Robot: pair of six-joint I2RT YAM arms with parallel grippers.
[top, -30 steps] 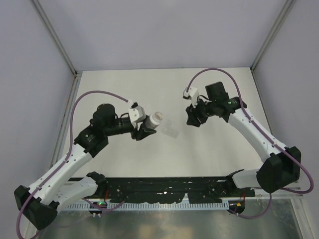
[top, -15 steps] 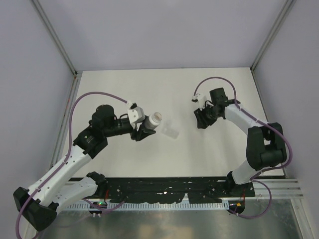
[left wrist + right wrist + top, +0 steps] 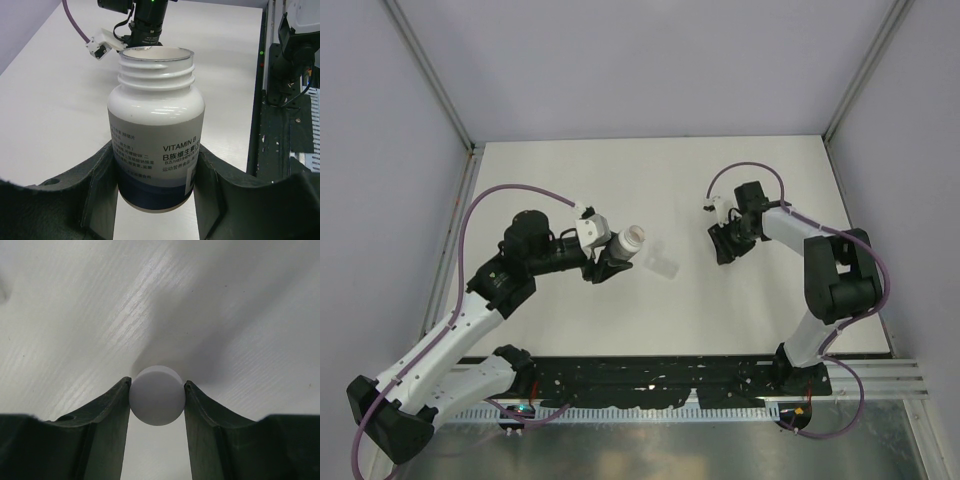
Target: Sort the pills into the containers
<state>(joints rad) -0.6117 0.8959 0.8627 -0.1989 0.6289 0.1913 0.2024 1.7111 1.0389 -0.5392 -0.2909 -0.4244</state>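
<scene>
The left gripper (image 3: 156,172) has its two dark fingers (image 3: 100,175) clamped on the lower body of a white vitamin bottle (image 3: 156,115), one finger on each side; the bottle has no cap on, so its threaded neck and open mouth are bare. The label reads "VITAMIN B" in capitals, with the line "B族维生素" just below it; the smaller lines under that, and the column of fine print at the label's 9 o'clock side, are too small to read; a dark blue band runs round the foot of the label. In the top view the bottle is held off the white table (image 3: 740,170), its mouth turned toward about 2 o'clock; a small clear packet (image 3: 663,265) lies flat on the table at about 4 o'clock from the mouth, near it but apart. At 3 o'clock from the bottle, well apart, the right gripper (image 3: 157,405) is low over the table, its fingers (image 3: 107,410) closed on a round white cap (image 3: 157,395) that fills the gap between them; whether the cap touches the table cannot be told.
</scene>
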